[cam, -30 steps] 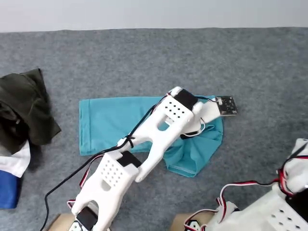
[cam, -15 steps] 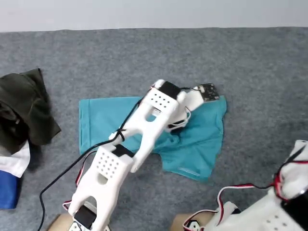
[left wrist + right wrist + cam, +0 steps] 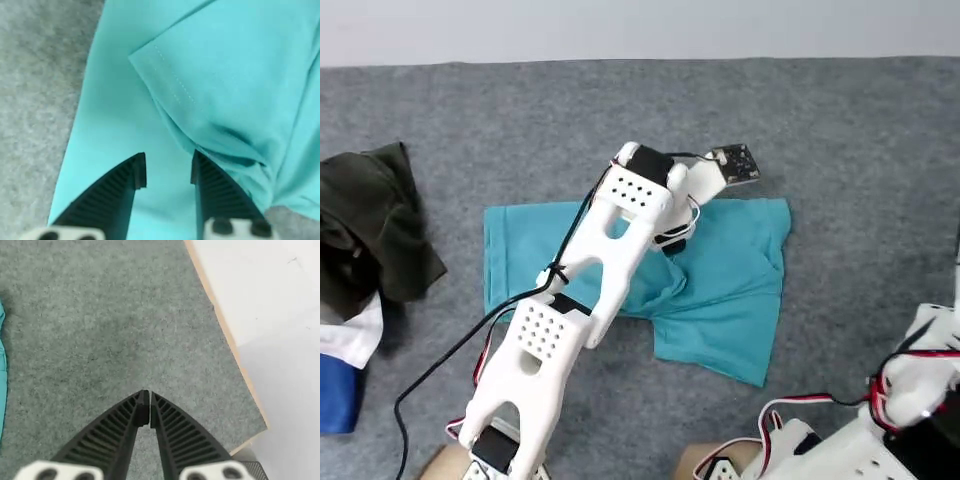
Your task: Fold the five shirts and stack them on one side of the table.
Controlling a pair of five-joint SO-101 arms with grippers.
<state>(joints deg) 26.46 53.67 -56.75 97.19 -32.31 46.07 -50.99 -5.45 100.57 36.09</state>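
high view: the teal shirt (image 3: 720, 290) lies near the middle of the table on the grey felt cover (image 3: 840, 150). its left part lies flat; its right part is rumpled, with a lower corner reaching toward the near edge. the left arm (image 3: 600, 290) stretches from the near edge across the shirt, its wrist above the shirt's far edge. at the table's left side lies a heap of garments: a dark olive shirt (image 3: 370, 230), with a white shirt (image 3: 350, 335) and a blue shirt (image 3: 335, 395) beside it, well apart from the teal one. the right arm (image 3: 910, 400) sits at the near right corner.

left wrist view: the left gripper (image 3: 167, 172) hangs over the teal shirt (image 3: 225, 75), jaws parted with nothing between them. a hemmed sleeve (image 3: 170, 80) with a visible stitch line lies folded over the shirt body, creased just beside one fingertip. grey felt cover (image 3: 35, 75) shows along one side.

right wrist view: the right gripper (image 3: 149, 407) is above bare grey felt cover (image 3: 100, 315), jaws closed on each other and holding nothing. the table's wooden edge (image 3: 225, 330) runs near it, with pale floor (image 3: 275, 300) beyond.
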